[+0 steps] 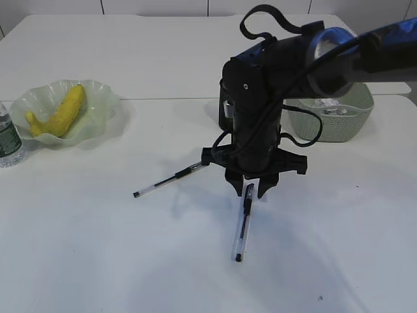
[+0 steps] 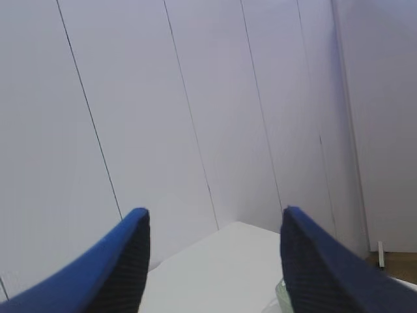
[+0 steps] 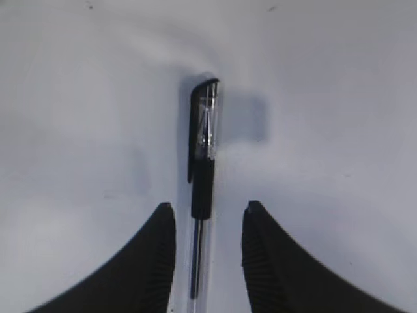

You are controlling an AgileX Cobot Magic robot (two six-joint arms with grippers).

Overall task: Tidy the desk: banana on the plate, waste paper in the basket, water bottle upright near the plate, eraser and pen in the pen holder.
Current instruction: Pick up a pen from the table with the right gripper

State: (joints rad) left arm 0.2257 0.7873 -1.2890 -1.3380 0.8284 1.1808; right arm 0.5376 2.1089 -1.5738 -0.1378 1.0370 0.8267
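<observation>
My right gripper (image 1: 249, 192) points straight down at the desk (image 1: 98, 248), open, its jaws either side of a black-capped clear pen (image 1: 242, 228) without touching it. In the right wrist view that pen (image 3: 202, 169) lies between the jaws of the right gripper (image 3: 207, 208), nearer the left one. A second pen (image 1: 168, 180) lies to the left. The banana (image 1: 62, 111) rests on the plate (image 1: 101, 98). The water bottle (image 1: 8, 137) stands upright at the left edge. Waste paper (image 1: 324, 104) sits in the basket (image 1: 332, 124). My left gripper (image 2: 215, 218) is open and empty, facing a wall. The eraser is out of view, and the pen holder shows partly behind my right gripper.
The right arm (image 1: 313, 59) reaches in from the upper right, passing in front of the basket. A seam (image 1: 163, 98) crosses the desk behind the plate. A green edge of the basket (image 2: 281, 297) peeks in beside the left gripper's right finger.
</observation>
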